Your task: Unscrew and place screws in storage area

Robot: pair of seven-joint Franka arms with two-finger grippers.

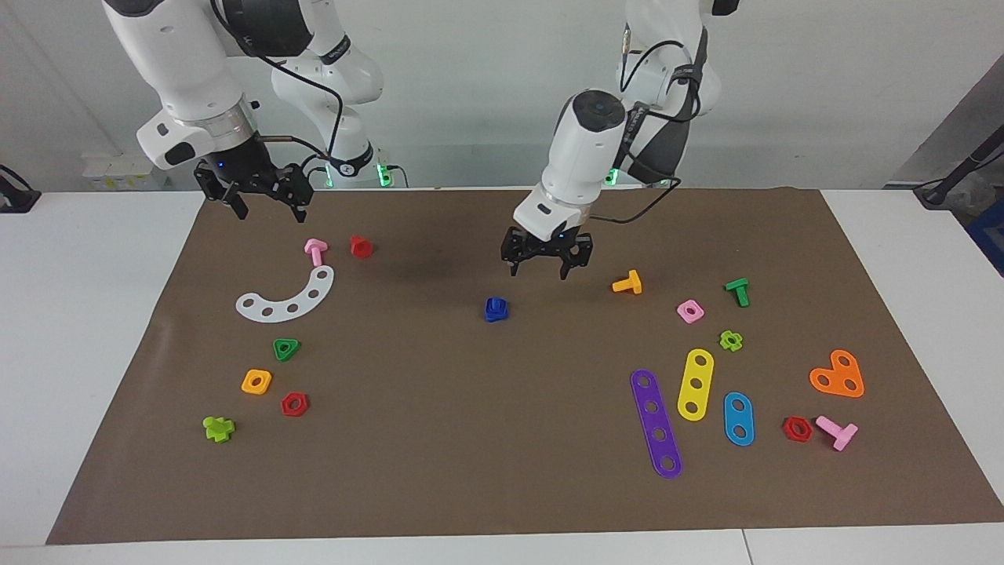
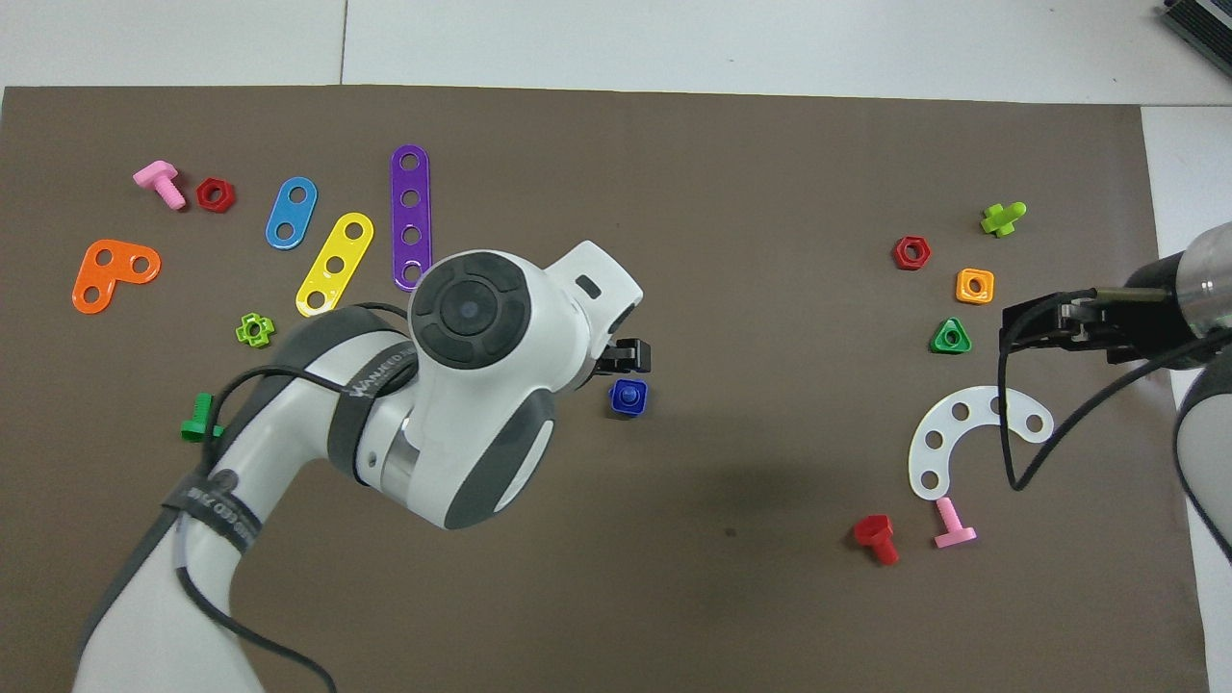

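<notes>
A: At mid-mat, where's the screw?
B: Seated in its blue nut, untouched. The left gripper hangs above the mat beside it, fingers spread.
A: The right gripper?
B: Waiting over the mat's edge near the white strip, fingers apart, holding nothing.

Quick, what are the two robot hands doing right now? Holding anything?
Left end effector: open, holding nothing, in the air over the mat near the blue screw.
Right end effector: open, holding nothing, waiting.
</notes>
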